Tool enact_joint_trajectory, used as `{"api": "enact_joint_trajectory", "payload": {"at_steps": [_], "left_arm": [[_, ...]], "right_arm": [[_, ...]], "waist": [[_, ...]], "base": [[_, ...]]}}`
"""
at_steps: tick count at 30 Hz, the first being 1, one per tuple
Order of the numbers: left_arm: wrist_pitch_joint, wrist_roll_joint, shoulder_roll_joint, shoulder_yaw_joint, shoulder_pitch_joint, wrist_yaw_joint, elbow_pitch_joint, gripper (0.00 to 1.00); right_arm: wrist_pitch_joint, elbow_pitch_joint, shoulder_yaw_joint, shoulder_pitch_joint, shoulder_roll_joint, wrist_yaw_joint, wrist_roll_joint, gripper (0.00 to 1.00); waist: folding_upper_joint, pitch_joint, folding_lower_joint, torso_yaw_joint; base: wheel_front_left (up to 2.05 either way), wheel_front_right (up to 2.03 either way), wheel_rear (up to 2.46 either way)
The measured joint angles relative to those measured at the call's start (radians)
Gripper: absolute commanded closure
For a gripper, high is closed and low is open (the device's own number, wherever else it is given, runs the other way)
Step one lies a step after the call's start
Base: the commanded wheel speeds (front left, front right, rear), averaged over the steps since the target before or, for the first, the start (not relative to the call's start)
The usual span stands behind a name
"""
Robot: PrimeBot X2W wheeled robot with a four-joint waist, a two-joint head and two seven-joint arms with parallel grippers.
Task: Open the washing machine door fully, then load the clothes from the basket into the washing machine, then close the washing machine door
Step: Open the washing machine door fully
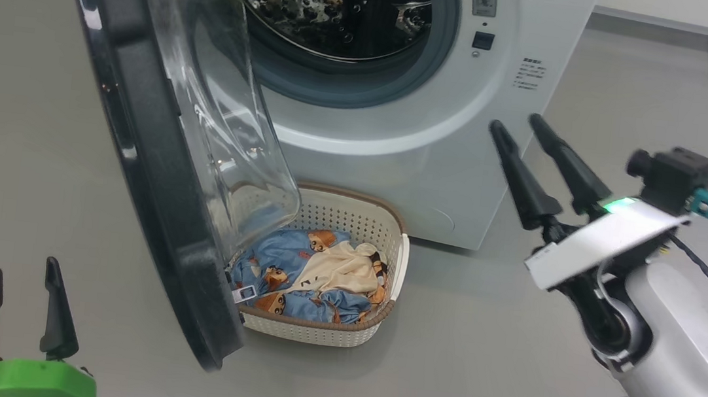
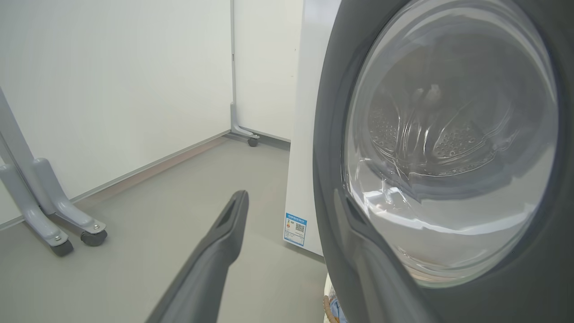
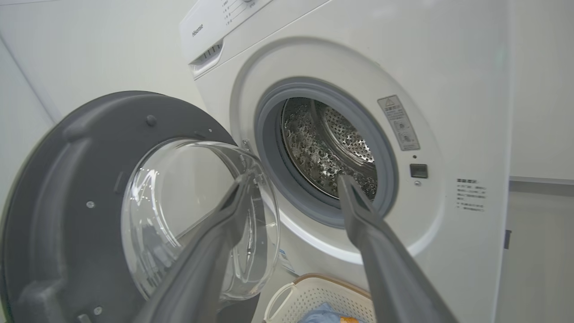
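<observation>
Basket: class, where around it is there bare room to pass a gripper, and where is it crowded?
Free: bare floor right of the basket, up to the right gripper, and in front of it. Crowded: its left end, overhung by the washing machine door.

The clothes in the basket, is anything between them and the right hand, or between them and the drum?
Nothing visible stands between the right hand and the clothes. The washing machine door hangs over the left side of the basket, its glass bowl above that corner. The drum mouth stands open.
</observation>
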Motion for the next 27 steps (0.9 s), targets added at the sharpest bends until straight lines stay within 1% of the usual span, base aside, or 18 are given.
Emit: {"api": "enact_joint_trajectory", "payload": {"at_steps": [3, 4, 5, 7, 9, 12, 13, 18, 20, 21, 22, 24, 26, 27], "left_arm": [[0.000, 0.007, 0.000, 0.006, 0.016, 0.000, 0.000, 0.00], [0.000, 0.010, 0.000, 0.010, 0.022, 0.000, 0.001, 0.00], [0.000, 0.010, 0.000, 0.016, 0.029, 0.000, 0.000, 0.00], [0.000, 0.010, 0.000, 0.031, 0.045, 0.000, -0.001, 0.00], [0.000, 0.012, 0.001, 0.041, 0.058, -0.004, -0.001, 0.00], [0.000, 0.035, 0.000, 0.056, 0.076, -0.008, -0.005, 0.00], [0.000, 0.038, 0.001, 0.062, 0.082, -0.009, -0.006, 0.00], [0.000, 0.045, 0.001, 0.073, 0.097, -0.016, -0.012, 0.00], [0.000, 0.046, 0.001, 0.070, 0.098, -0.016, -0.012, 0.00], [0.000, 0.050, 0.001, 0.068, 0.098, -0.018, -0.012, 0.00], [0.000, 0.050, 0.001, 0.068, 0.098, -0.018, -0.012, 0.00], [0.000, 0.051, 0.001, 0.068, 0.098, -0.023, -0.012, 0.00], [0.000, 0.051, 0.001, 0.068, 0.099, -0.025, -0.012, 0.00], [0.000, 0.051, 0.001, 0.068, 0.099, -0.025, -0.012, 0.00]], "right_arm": [[-0.096, 0.053, -0.037, 0.060, -0.046, 0.000, -0.054, 0.00], [-0.130, 0.071, -0.053, 0.082, -0.052, 0.000, -0.063, 0.00], [-0.135, 0.086, -0.068, 0.101, -0.055, 0.000, -0.074, 0.00], [-0.116, 0.104, -0.087, 0.133, -0.057, -0.002, -0.097, 0.00], [-0.100, 0.116, -0.106, 0.163, -0.053, -0.012, -0.113, 0.00], [-0.091, 0.130, -0.116, 0.197, -0.054, -0.038, -0.160, 0.00], [-0.085, 0.129, -0.133, 0.208, -0.051, -0.046, -0.180, 0.00], [-0.082, 0.094, -0.242, 0.230, -0.027, -0.076, -0.278, 0.00], [-0.082, 0.081, -0.277, 0.255, -0.025, -0.099, -0.319, 0.00], [-0.082, 0.076, -0.294, 0.271, -0.022, -0.102, -0.332, 0.00], [-0.082, 0.076, -0.294, 0.271, -0.022, -0.102, -0.332, 0.00], [-0.082, 0.070, -0.312, 0.304, -0.021, -0.116, -0.373, 0.00], [-0.082, 0.064, -0.330, 0.333, -0.015, -0.119, -0.406, 0.00], [-0.082, 0.059, -0.341, 0.346, -0.008, -0.127, -0.422, 0.00]], "waist": [[0.0000, -0.018, 0.0000, -0.025], [0.0000, -0.025, 0.0000, -0.032], [0.0000, -0.032, 0.0000, -0.039], [0.0000, -0.043, 0.0000, -0.054], [0.0000, -0.054, 0.0000, -0.068], [0.0000, -0.068, 0.0000, -0.090], [0.0000, -0.071, 0.0000, -0.097], [0.0000, -0.084, 0.0000, -0.130], [0.0001, -0.088, 0.0000, -0.140], [0.0000, -0.089, 0.0000, -0.143], [0.0000, -0.089, 0.0000, -0.143], [0.0000, -0.091, 0.0000, -0.147], [0.0000, -0.092, 0.0000, -0.149], [0.0000, -0.092, 0.0000, -0.150]], "base": [[0.00, 0.00, 0.00], [0.00, 0.00, 0.00], [0.00, 0.00, 0.00], [0.00, 0.00, 0.00], [0.00, 0.00, 0.00], [0.00, 0.00, 0.00], [0.00, 0.00, 0.00], [0.00, 0.00, 0.00], [0.00, 0.00, 0.00], [0.00, 0.00, 0.00], [0.00, 0.00, 0.00], [0.00, 0.00, 0.00], [0.00, 0.00, 0.00], [0.00, 0.00, 0.00]]}}
